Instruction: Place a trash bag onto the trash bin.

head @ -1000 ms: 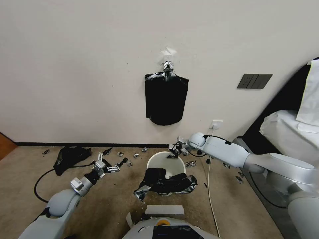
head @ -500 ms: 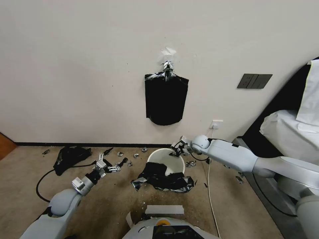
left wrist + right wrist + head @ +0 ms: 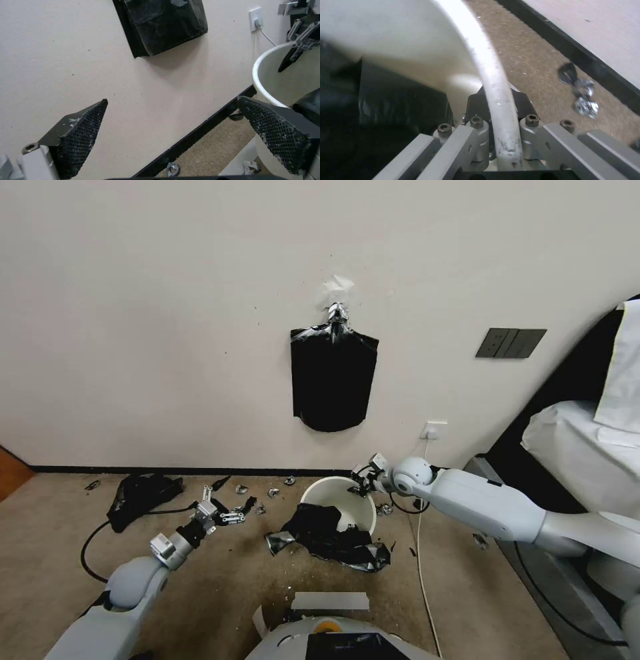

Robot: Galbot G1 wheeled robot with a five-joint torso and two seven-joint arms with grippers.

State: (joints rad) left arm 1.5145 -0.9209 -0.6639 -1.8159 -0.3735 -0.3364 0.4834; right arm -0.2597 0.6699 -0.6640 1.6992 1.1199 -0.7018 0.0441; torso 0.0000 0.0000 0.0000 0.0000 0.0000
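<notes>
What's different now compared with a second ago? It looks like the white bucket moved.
The right gripper, shut on the trash bin's far rim, has tipped it so its mouth faces more toward the robot, shifting it slightly right. The trash bag draped over the near rim shifted with it. The left gripper stays open and empty over the floor, barely moved.

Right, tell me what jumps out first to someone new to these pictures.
The right end effector is clamped on the far rim of the tilted cream trash bin on the floor by the wall. The crumpled black trash bag hangs over the bin's near edge onto the carpet. The left end effector hovers open to the bin's left, and a black sheaf hangs on the wall above.
</notes>
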